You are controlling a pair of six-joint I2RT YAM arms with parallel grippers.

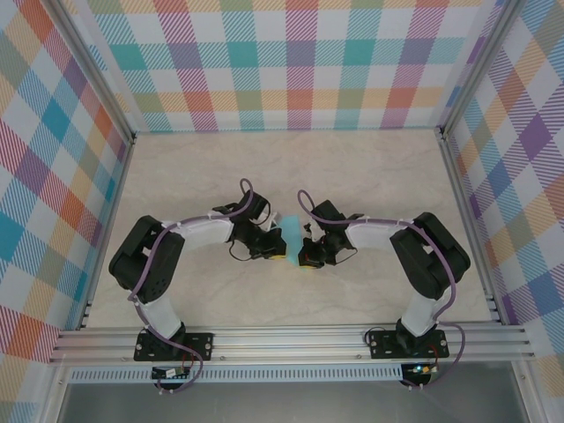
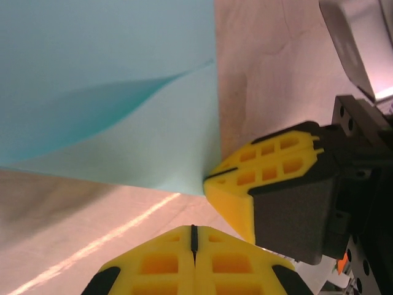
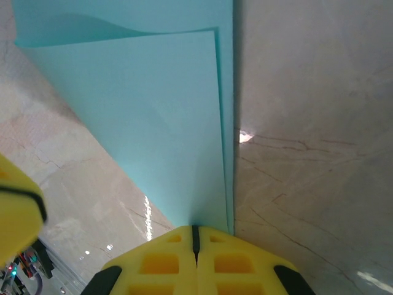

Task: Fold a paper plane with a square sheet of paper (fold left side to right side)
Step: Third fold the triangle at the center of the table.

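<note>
The square sheet of paper [image 1: 289, 230] is turquoise and lies on the table between both grippers, folded into two layers [image 3: 172, 117]. Its upper layer bows up near the fold [image 2: 98, 104]. My right gripper [image 3: 195, 232] is shut, and its yellow fingertips rest on the paper's near corner, with the sheet running under them. From the left wrist view, the right gripper [image 2: 209, 183] touches that same corner. My left gripper [image 2: 194, 233] is shut with nothing between its fingers, just short of the paper's edge. The paper plane is not made yet.
The beige marble-look tabletop [image 1: 291, 167] is walled by plaid panels [image 1: 300, 62] on three sides. An aluminium rail [image 1: 291, 339] with both arm bases runs along the near edge. The two arms' wrists stand close together at the table's middle.
</note>
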